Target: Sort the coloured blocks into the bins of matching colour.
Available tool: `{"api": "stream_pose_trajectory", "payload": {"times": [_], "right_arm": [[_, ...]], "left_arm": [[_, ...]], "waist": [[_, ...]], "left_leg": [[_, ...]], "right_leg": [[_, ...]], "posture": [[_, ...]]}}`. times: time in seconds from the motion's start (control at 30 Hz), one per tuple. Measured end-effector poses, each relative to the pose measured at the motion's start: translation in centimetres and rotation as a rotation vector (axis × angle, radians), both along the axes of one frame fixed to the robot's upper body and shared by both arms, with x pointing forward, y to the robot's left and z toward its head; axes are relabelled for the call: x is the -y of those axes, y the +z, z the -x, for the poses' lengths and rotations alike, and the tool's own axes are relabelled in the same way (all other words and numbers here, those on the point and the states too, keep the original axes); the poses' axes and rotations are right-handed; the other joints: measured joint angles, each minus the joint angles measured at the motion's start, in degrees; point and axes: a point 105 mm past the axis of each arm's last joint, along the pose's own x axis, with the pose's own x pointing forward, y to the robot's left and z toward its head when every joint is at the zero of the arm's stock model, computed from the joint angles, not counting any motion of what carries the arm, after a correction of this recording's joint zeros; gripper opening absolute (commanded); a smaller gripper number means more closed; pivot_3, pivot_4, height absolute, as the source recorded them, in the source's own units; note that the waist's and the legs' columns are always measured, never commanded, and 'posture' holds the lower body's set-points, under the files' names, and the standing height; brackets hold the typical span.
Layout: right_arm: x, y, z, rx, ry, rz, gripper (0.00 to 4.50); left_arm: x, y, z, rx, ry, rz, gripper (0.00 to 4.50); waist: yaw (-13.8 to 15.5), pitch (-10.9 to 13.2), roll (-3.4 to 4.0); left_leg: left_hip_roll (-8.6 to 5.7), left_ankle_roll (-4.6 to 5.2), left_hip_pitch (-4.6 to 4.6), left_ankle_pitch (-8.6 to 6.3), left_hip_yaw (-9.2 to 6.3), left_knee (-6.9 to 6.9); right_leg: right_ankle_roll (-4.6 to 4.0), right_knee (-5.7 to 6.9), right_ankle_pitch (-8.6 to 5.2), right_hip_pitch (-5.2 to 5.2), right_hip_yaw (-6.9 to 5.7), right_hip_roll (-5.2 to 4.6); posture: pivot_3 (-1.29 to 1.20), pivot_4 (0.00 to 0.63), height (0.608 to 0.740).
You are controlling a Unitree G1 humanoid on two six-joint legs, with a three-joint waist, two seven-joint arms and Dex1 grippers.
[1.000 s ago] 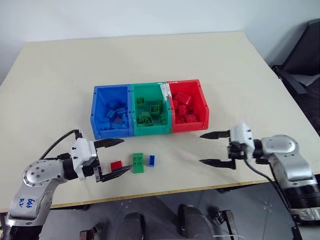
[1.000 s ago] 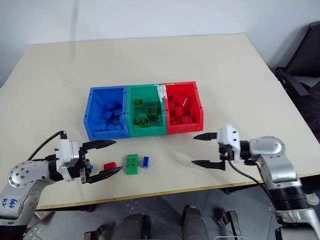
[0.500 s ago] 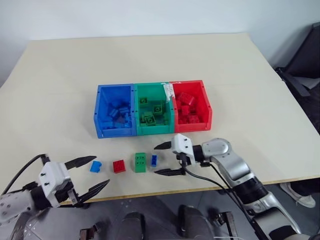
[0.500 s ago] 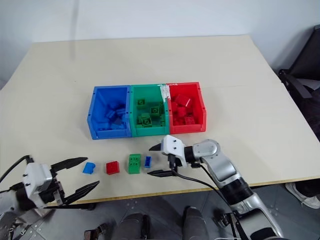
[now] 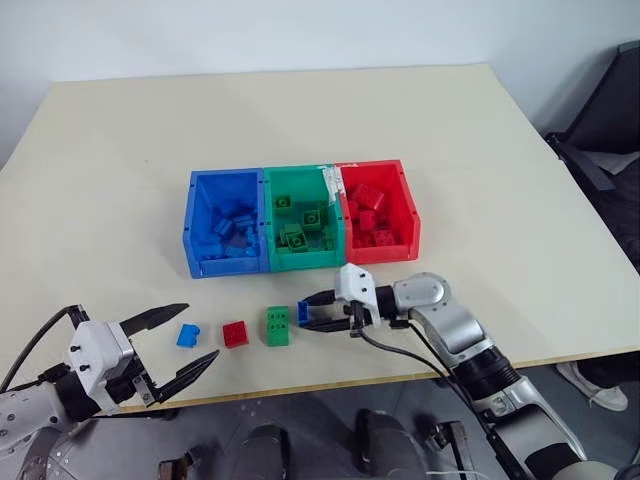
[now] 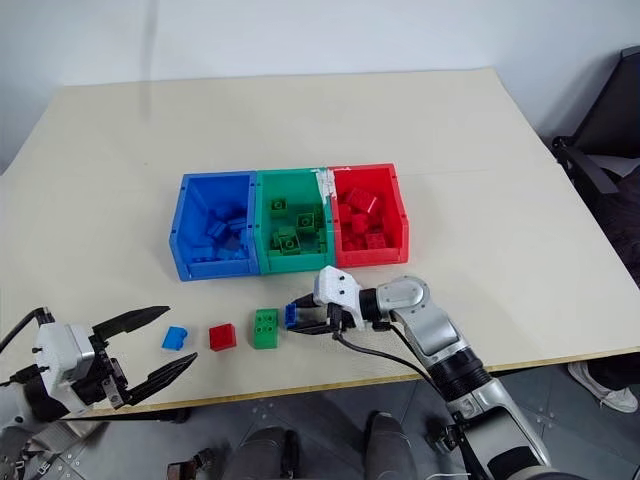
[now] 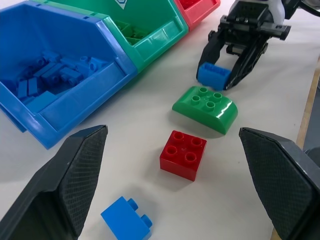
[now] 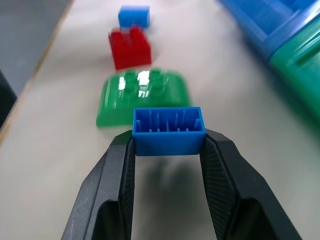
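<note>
Broadly, the beige surface carries three joined bins at its middle: blue bin left, green bin centre, red bin right, each holding bricks of its colour. Near them, the right gripper pinches a small blue brick. Leftward lie a green brick, a red brick and another blue brick. The left gripper stands spread at the near left edge.

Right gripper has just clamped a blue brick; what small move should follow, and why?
Probably lift it straight up. The right gripper is shut on the blue brick, close beside the green block, so dragging sideways could knock that. Once clear, carry it to the blue bin.
</note>
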Motion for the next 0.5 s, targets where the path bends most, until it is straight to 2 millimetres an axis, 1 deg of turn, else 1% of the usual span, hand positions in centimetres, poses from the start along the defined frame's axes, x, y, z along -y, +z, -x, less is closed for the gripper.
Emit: {"api": "stream_pose_trajectory", "payload": {"times": [0.03, 0.13, 0.17, 0.23, 0.27, 0.33, 0.4, 0.43, 0.47, 0.5], "right_arm": [[-0.3, 1.1, -0.3, -0.009, -0.006, -0.035, 1.44], [-1.5, 6.0, -1.3, 0.033, -0.023, -0.15, 1.44], [-2.5, 7.3, -1.5, 0.054, -0.022, -0.177, 1.44], [-5.9, 9.5, -1.7, 0.077, -0.027, -0.245, 1.44], [-7.5, 10.1, -1.7, 0.088, -0.026, -0.257, 1.44], [-9.8, 10.4, -2.0, 0.116, -0.048, -0.246, 1.44], [-11.1, 10.1, -2.9, 0.15, -0.107, -0.216, 1.44], [-11.7, 9.9, -3.6, 0.159, -0.155, -0.198, 1.79], [-12.0, 9.7, -4.4, 0.17, -0.201, -0.181, 2.18], [-12.2, 9.7, -5.1, 0.182, -0.234, -0.165, 2.48]], "left_arm": [[-0.1, -0.1, 0.1, 0.0, 0.017, 0.012, 4.5], [-0.8, -0.4, 0.5, -0.003, 0.077, 0.05, 4.5], [-1.3, -0.4, 0.7, -0.004, 0.112, 0.061, 4.5], [-2.6, -0.8, 1.3, -0.021, 0.194, 0.081, 4.5], [-2.9, -0.9, 1.4, -0.025, 0.218, 0.082, 4.5], [-3.3, -0.9, 1.7, -0.03, 0.24, 0.081, 4.5], [-3.7, -1.0, 2.1, -0.033, 0.265, 0.088, 4.5], [-4.0, -1.0, 2.3, -0.033, 0.276, 0.085, 4.5], [-4.1, -0.9, 2.3, -0.026, 0.281, 0.08, 4.5], [-4.2, -0.8, 2.3, -0.016, 0.284, 0.073, 4.5]], "waist": [[-0.2, 0.0, 0.01], [-0.3, 0.0, 0.01], [-0.4, 0.0, 0.0], [-1.3, 0.0, -0.01], [-1.4, 0.0, -0.01], [-1.4, 0.0, -0.01], [-1.1, -0.1, -0.12], [-1.2, -0.1, -0.21], [-1.2, -0.2, -0.26], [-1.2, -0.2, -0.3]], "left_leg": [[0.03, 0.0, 0.0, 0.0, 0.05, 0.0], [0.2, -0.08, 0.01, -0.02, 0.05, 0.0], [0.3, -0.16, 0.06, -0.06, 0.13, 0.0], [0.48, -0.27, 0.06, -0.08, 0.22, -0.02], [0.49, -0.31, 0.05, -0.07, 0.21, -0.04], [0.48, -0.35, 0.06, -0.1, 0.21, -0.03], [0.44, -0.31, 0.05, -0.12, 0.19, -0.02], [0.43, -0.29, 0.04, -0.13, 0.22, -0.02], [0.44, -0.29, 0.03, -0.13, 0.22, -0.02], [0.44, -0.29, 0.03, -0.13, 0.22, -0.02]], "right_leg": [[0.0, 0.0, 0.0, -0.02, 0.01, 0.0], [-0.08, 0.04, 0.0, -0.06, -0.06, 0.11], [-0.17, 0.05, 0.02, -0.09, -0.14, 0.18], [-0.32, 0.15, 0.01, -0.23, -0.16, 0.33], [-0.41, 0.28, -0.04, -0.3, -0.18, 0.34], [-0.5, 0.45, -0.08, -0.37, -0.27, 0.33], [-0.55, 0.47, -0.05, -0.37, -0.28, 0.29], [-0.58, 0.46, -0.04, -0.37, -0.29, 0.28], [-0.59, 0.44, -0.03, -0.37, -0.3, 0.27], [-0.6, 0.44, -0.02, -0.37, -0.32, 0.27]], "posture": [[0.0, 0.15, 0.74], [0.0, 0.15, 0.74], [0.0, 0.15, 0.74], [0.0, 0.15, 0.74], [0.0, 0.15, 0.74], [0.0, 0.15, 0.74], [0.0, 0.15, 0.74], [0.0, 0.15, 0.74], [0.0, 0.15, 0.74], [0.0, 0.15, 0.74]]}}
